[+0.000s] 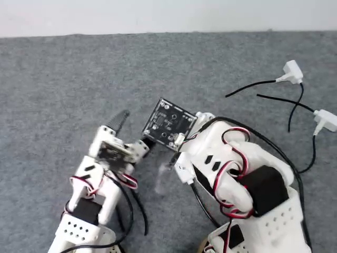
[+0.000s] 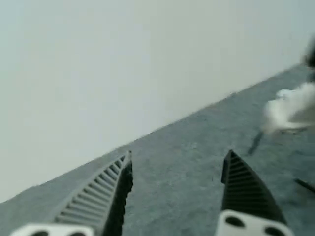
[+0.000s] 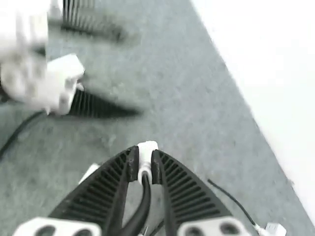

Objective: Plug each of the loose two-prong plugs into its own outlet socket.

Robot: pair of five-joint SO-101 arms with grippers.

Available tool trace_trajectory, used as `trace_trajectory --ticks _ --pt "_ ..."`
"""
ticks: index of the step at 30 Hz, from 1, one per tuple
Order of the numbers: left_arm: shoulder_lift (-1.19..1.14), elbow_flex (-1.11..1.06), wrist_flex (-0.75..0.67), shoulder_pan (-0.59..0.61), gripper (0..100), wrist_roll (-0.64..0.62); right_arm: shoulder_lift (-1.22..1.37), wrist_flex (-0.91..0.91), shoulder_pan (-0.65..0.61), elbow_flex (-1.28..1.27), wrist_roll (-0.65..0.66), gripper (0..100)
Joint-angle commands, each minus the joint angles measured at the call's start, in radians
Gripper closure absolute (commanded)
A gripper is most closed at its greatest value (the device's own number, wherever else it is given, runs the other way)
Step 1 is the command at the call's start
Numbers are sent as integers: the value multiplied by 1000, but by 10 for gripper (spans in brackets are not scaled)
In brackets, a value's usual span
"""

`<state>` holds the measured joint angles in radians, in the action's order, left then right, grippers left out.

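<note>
Right wrist view shows the right gripper point(image 3: 142, 160) clenched on a white two-prong plug point(image 3: 146, 148) low in the frame's centre. The plug's black cord point(image 3: 142, 201) runs back between the ribbed fingers. In the left wrist view, the left gripper point(image 2: 179, 156) is released, its two fingers point(image 2: 106, 196) spread well apart at the bottom of the frame above the grey table point(image 2: 187, 147). In the high view, the upper loose plug point(image 1: 292, 71) lies near the upper right. The lower loose plug point(image 1: 326, 120) lies at the right edge. Both trail thin black cords.
</note>
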<state>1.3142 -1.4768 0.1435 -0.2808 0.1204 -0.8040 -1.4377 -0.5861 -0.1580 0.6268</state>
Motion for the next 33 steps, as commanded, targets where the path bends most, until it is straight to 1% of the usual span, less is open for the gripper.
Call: trace_trajectory --ticks 1,4,9,12,15,22,33 --pt "5 8 37 -121 725 9 1 13 -47 61 -40 990" --pt "5 8 46 -150 725 9 1 21 -73 61 -57 990" --pt "5 7 46 -166 725 8 1 -2 -140 55 -110 990" --pt "5 12 46 -155 725 9 -7 -19 -194 55 -135 990" --pt "11 16 43 -117 725 9 -2 -51 -228 58 -143 990" --pt "12 42 43 -41 725 5 -4 -59 -189 2 -137 990" --pt "12 44 41 -28 725 9 -10 -61 -183 -51 -137 990"
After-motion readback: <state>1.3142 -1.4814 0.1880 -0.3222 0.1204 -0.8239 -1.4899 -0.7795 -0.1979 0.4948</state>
